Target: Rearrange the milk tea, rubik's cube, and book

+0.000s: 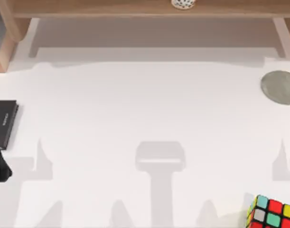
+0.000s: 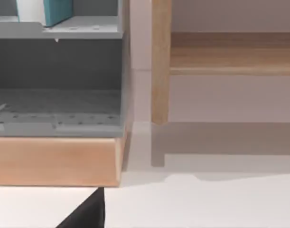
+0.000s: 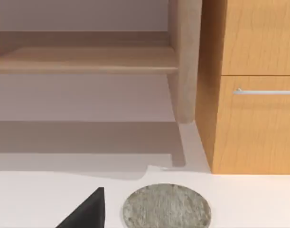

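**While the arms are waiting, three things are sitting far apart**

While both arms are sitting low near the front of the table, nothing is being held that I can see. The left arm is showing as a dark shape at the top view's left edge, and I cannot tell if its pincer is apart or together. A dark tip is peeking into each wrist view, but the right arm's pincer is not telling me its state either.

The rubik's cube [image 1: 270, 213] is sitting at the front right corner of the table [image 1: 145, 109], very close to the edge. The milk tea [image 1: 183, 4] is standing up on the wooden shelf [image 1: 88, 8] at the back, near the middle. The book [image 2: 53, 10] is standing in the grey rack [image 2: 83, 29] on the left side, up on its top level.

Here is what might go wrong, I am thinking. The cube is so near the front edge that a small push could be knocking it off. The milk tea is tall, so a bump from the side could be tipping it over. The grey disc [image 1: 280, 87] and the black book [image 1: 4, 121] are lying near the arms, and an arm could be taking the black book by mistake.
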